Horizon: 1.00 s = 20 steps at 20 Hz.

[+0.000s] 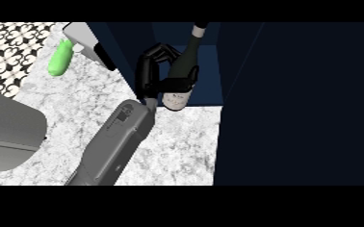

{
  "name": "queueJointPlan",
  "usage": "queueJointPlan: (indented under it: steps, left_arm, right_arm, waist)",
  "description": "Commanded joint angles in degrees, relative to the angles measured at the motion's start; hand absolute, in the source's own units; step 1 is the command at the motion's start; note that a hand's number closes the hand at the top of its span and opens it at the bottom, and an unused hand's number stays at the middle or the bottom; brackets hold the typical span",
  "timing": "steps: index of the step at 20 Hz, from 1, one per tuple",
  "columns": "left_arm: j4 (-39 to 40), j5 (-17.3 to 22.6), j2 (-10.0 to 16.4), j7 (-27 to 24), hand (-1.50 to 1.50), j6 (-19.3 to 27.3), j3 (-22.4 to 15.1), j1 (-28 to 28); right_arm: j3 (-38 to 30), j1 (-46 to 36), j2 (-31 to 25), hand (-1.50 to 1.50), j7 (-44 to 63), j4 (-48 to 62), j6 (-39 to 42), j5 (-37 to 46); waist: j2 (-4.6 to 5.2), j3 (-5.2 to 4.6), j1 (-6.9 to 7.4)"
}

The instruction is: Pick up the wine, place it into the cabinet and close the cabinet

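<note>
The wine bottle (186,60) is dark with a pale label near its base and a dark cap at the top. It stands tilted in the opening of the dark blue cabinet (210,72), its base at the cabinet's front edge. My left hand (150,67) is shut on the bottle's body from the left, with the thumb across the front just above the label. Its grey forearm (117,139) runs down to the lower edge. The cabinet's wide door (292,106) stands open at the right. My right hand does not show.
A green elongated object (59,57) lies on the marble counter (181,144) at the upper left, beside a white and black box (86,41). Patterned tiles (14,57) line the far left. A grey rounded shape (18,134) fills the left edge.
</note>
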Motion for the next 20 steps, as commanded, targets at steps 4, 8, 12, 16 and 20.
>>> queueJointPlan:
  steps: [4,8,12,16,20]
  left_arm:
    - [13.1,2.2,-0.1,-1.1,1.50,-0.3,2.4,-9.0]
    - [15.4,1.4,-0.1,-2.0,1.50,-0.6,5.9,-11.9]
    - [20.7,1.0,-0.1,-7.4,1.50,2.1,5.4,-15.4]
    - [26.2,3.0,-0.1,-14.6,1.50,0.7,6.9,-15.2]
    - [29.9,3.8,-0.1,-14.1,1.50,2.5,7.8,-20.3]
  right_arm:
    - [2.0,-0.9,0.8,-1.50,5.5,-6.0,-2.1,-3.9]
    - [2.9,2.6,2.5,-1.50,-0.2,-3.7,-0.4,-2.0]
    - [0.7,4.9,1.3,-1.50,-0.8,-4.9,1.7,-5.6]
    - [0.5,-2.3,0.4,-1.50,5.0,-5.0,-1.6,-5.5]
    - [-1.1,0.2,-0.4,-1.50,1.9,-2.6,0.9,-7.0]
  waist:
    - [0.19,-0.04,-0.85]
    - [0.13,0.00,-0.35]
    - [0.31,0.03,-1.54]
    - [0.48,-0.05,-1.59]
    - [0.44,0.00,-1.50]
